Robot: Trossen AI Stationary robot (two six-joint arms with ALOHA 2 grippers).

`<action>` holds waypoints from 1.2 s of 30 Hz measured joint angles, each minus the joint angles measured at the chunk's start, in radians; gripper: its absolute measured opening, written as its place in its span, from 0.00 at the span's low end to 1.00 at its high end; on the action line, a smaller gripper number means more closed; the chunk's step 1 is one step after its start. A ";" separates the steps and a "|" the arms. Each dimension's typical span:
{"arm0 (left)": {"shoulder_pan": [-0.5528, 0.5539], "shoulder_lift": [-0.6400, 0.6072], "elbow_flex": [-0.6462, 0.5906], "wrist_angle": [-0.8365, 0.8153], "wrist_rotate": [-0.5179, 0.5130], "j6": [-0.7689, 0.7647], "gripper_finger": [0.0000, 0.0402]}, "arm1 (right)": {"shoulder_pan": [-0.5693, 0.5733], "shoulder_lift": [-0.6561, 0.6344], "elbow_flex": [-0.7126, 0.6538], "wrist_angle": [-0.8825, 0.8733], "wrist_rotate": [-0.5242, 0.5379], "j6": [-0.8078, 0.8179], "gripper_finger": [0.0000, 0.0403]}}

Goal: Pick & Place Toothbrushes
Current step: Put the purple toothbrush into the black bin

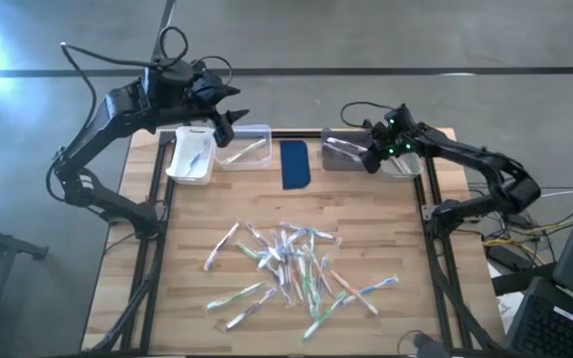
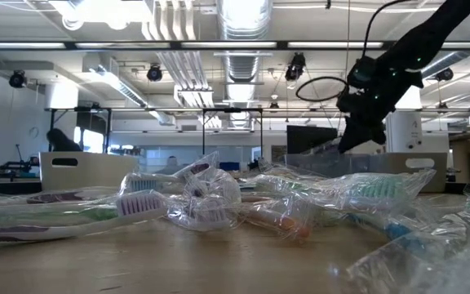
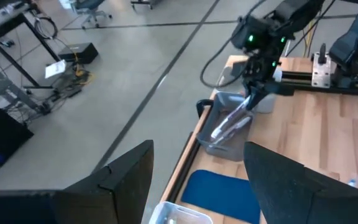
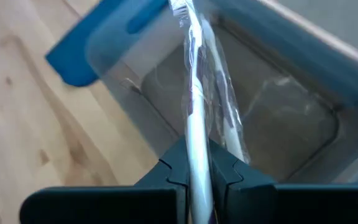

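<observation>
The right gripper is clenched on a white toothbrush in a clear crinkled wrapper, holding it over the grey plastic bin at the table's far edge, just beside the dark blue rectangular pad. The left gripper hangs released, fingers spread, above the clear plastic bin next to the white plastic bin (each holds a toothbrush). The remaining wrapped toothbrushes lie scattered in a loose heap on the light wooden table, well apart from the bins.
</observation>
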 joint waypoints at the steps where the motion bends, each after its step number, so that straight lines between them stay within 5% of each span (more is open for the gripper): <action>1: 0.000 -0.002 0.000 0.001 -0.002 0.000 0.63 | -0.006 0.020 0.005 0.001 -0.003 0.003 0.03; 19: 0.000 -0.009 0.000 0.003 -0.004 0.034 0.63 | -0.013 0.186 0.057 0.007 -0.011 0.038 0.04; 36: 0.000 -0.009 0.000 0.003 -0.004 0.075 0.63 | -0.022 0.145 0.076 -0.024 0.001 0.040 0.36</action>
